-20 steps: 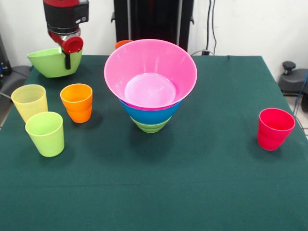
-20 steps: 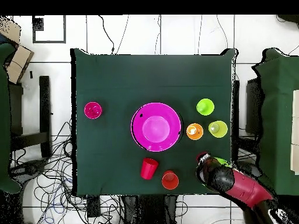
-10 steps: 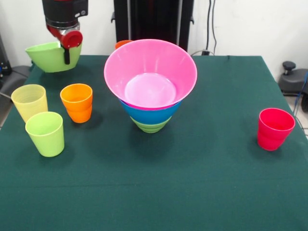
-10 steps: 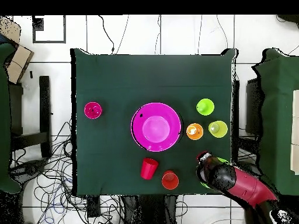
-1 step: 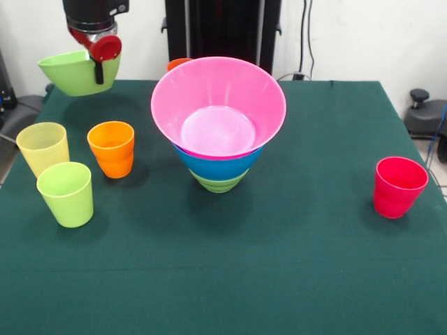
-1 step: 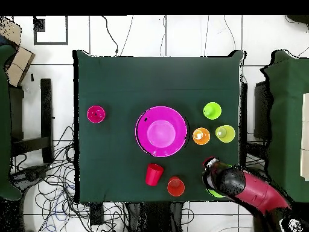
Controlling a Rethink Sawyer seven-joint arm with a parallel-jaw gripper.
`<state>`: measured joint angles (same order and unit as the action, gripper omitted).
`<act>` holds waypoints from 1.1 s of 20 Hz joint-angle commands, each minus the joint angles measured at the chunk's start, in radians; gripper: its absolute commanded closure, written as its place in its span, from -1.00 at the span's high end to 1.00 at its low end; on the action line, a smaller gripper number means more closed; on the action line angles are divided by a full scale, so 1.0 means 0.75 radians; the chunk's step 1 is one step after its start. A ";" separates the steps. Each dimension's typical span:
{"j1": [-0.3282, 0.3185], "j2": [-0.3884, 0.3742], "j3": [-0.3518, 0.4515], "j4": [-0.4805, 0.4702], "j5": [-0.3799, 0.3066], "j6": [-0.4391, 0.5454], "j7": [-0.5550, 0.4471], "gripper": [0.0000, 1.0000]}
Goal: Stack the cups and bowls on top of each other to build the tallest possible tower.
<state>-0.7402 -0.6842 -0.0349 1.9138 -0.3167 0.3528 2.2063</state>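
Dark green table cloth (image 5: 293, 272), white wall behind | tower (image 5: 218, 125) at centre: pink over blue over light green bowl | small light green bowl (image 5: 75, 72) held clear of table, rim clamped by gripper (image 5: 98, 68) | no writing legible

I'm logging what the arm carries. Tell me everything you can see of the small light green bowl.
The small light green bowl is smooth, glossy plastic, round, flaring to an open rim. It hangs clear of the green table near its far left corner, tilted slightly, mouth up. The gripper pinches its right-hand wall, one black finger outside; nothing else touches it. Overhead, the arm hides nearly all of it.
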 commanded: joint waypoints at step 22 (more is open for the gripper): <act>0.163 -0.027 0.090 -0.255 0.114 0.316 0.055 -1.00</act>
<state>-0.6637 -0.7180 -0.0350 1.8115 -0.2716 0.4919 2.2063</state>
